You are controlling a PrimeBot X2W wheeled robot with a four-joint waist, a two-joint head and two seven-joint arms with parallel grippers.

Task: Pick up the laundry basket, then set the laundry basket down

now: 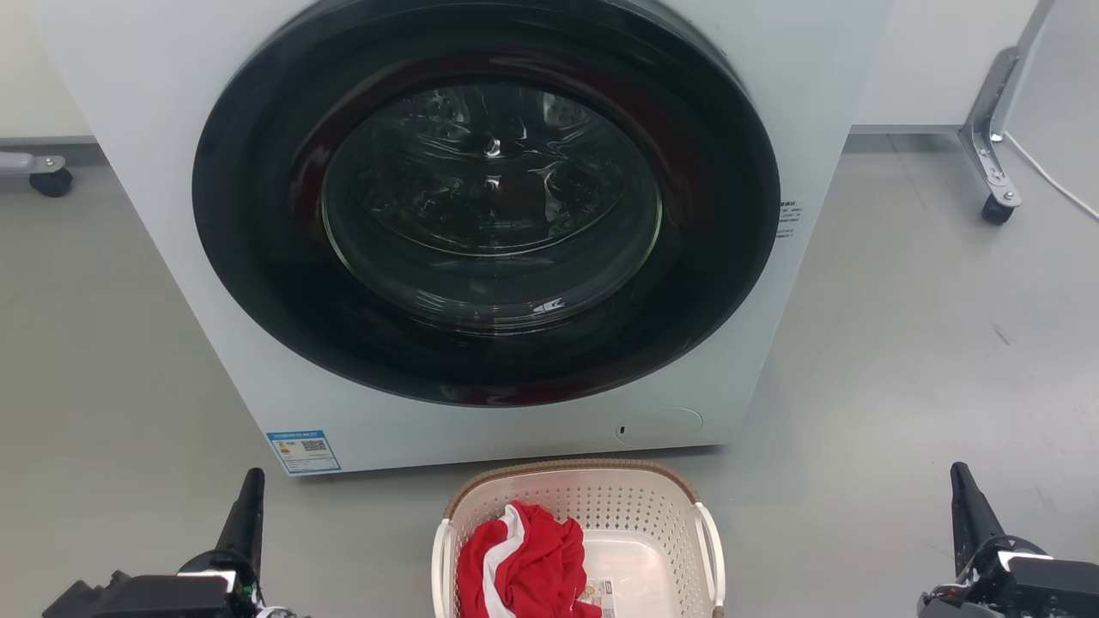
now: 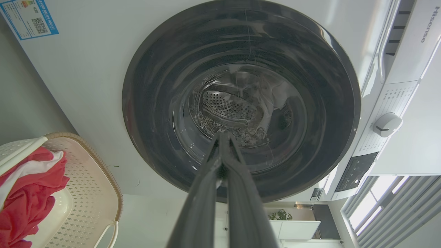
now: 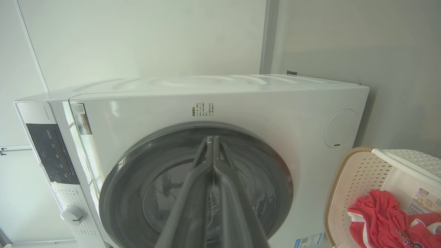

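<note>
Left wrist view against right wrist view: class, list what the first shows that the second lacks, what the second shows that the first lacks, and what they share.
The left wrist view adds: the perforated drum behind the door glass, the Hisense lettering, window blinds, and the shut left gripper.
The right wrist view adds: the round filter cover, the bottom label inside the basket, and the shut right gripper.
Shared: the washing machine, its round door, control dial, the laundry basket, and the red and white garment.
</note>
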